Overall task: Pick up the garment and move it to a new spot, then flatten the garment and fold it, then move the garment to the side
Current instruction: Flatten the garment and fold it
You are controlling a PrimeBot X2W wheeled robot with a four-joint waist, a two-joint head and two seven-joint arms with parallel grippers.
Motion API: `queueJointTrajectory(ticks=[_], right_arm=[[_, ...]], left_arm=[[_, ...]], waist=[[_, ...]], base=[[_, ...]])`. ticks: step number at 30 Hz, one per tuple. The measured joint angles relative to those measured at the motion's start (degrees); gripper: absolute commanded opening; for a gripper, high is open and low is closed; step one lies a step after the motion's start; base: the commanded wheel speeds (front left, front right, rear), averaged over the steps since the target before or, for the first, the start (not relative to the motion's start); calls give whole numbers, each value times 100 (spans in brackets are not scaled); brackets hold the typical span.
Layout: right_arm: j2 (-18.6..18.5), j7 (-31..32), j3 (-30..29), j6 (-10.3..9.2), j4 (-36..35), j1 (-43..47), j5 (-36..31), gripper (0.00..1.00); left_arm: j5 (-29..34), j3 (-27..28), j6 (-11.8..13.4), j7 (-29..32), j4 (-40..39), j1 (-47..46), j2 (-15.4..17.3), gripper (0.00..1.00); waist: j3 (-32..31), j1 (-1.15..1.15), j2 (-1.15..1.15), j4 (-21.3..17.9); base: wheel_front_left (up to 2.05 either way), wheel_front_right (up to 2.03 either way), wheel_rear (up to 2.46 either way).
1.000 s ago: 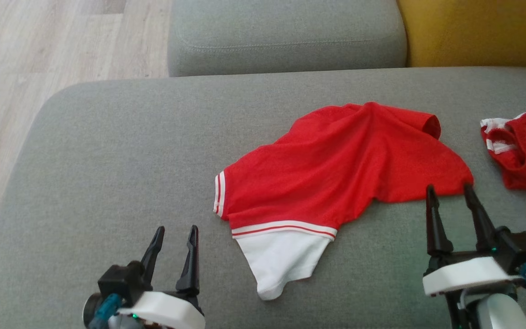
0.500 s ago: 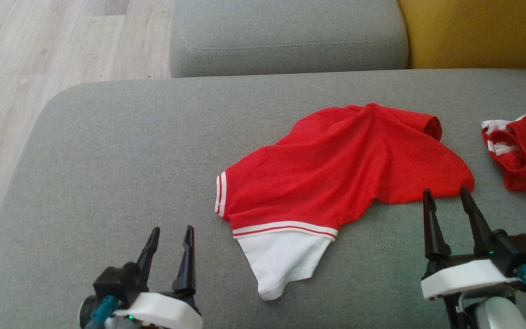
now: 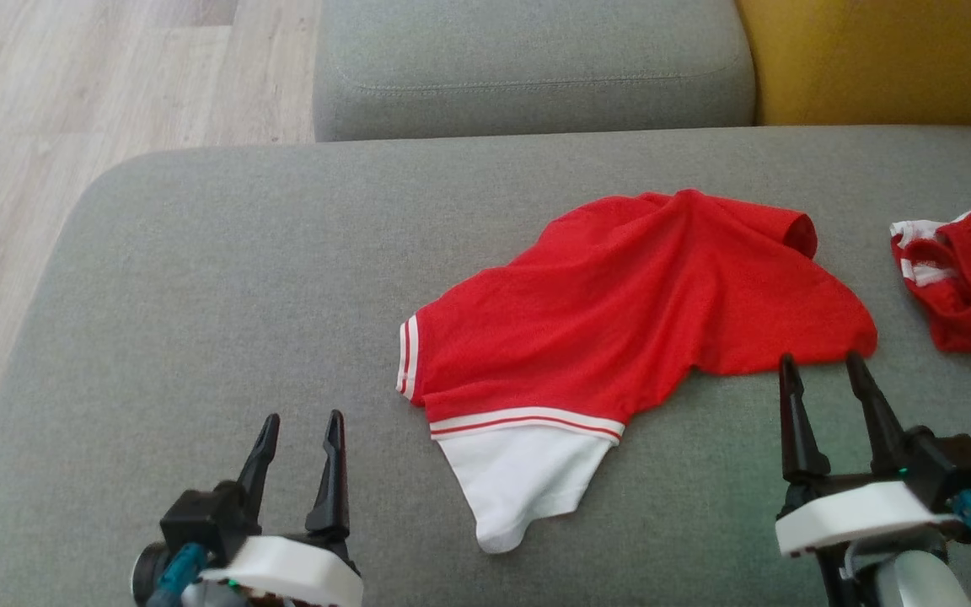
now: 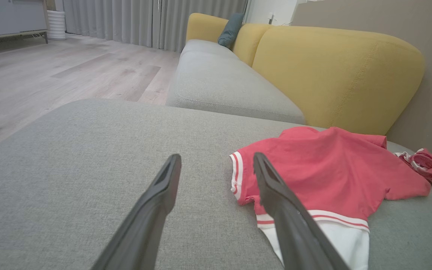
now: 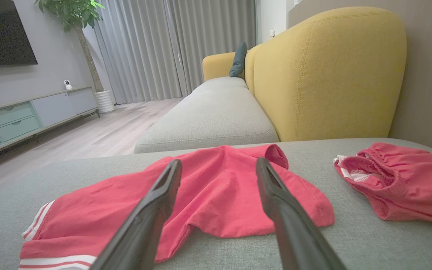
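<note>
**Garment (image 3: 620, 312) rumpled on the sofa, both tools wide and empty**

The garment, red with white-striped cuffs and a white panel at its near end, lay right of centre on the grey seat cushion (image 3: 199, 295); a ridge humped it toward the far side, and one sleeve mouth curled open on the side of the yellow backrest (image 3: 873, 59); it was neither flat nor folded. The left tool (image 3: 303, 416) hung low over bare cushion, near the striped sleeve but apart from it, jaws wide, gripping nothing; the right tool (image 3: 818, 357) stood just as wide and as empty, its fingertips at the edge of the red hem; whether they touched the cloth I could not tell. The placing looked deliberate to me: one tool toward each end, so the cloth could be taken at two points and lifted without bunching. A second red piece (image 3: 970, 278) lay crumpled at the far right, well apart; a careless reach that way might have snagged it. By my reckoning the pick-up had not yet begun.
</note>
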Motion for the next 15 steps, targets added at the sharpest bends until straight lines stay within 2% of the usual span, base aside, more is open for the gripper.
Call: queueJointTrajectory(ticks=[6,10,15], right_arm=[[0,0,10,0,62,-1,9,100],[0,0,10,0,67,-2,9,100],[0,0,9,0,86,-7,9,100]], left_arm=[[37,-49,-25,0,92,-4,0,100],[27,-276,-168,31,279,-3,0,100],[-229,-833,-499,456,509,-5,0,100]], waist=[[34,0,0,-10],[75,0,0,-29],[193,0,0,-89]], base=[[0,0,0],[0,0,0],[0,0,0]])
